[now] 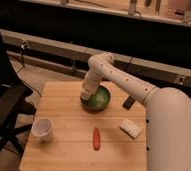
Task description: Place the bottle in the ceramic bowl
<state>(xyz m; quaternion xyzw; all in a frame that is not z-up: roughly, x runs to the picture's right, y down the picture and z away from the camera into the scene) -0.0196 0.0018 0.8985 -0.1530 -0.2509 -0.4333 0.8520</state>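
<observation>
1. Camera view shows my gripper point(87, 93) low at the bowl's point(102, 102) left rim.
2. I cannot make out the bottle; it may be hidden there.
3. I think it is light, stiff and slippery.

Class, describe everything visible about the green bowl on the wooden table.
The green bowl is round and shallow, glossy like glazed ceramic, with a darker rim. It sits upright near the back middle of the wooden table. The gripper reaches down over its left rim; whether they touch is unclear, and the contents are hidden.
</observation>
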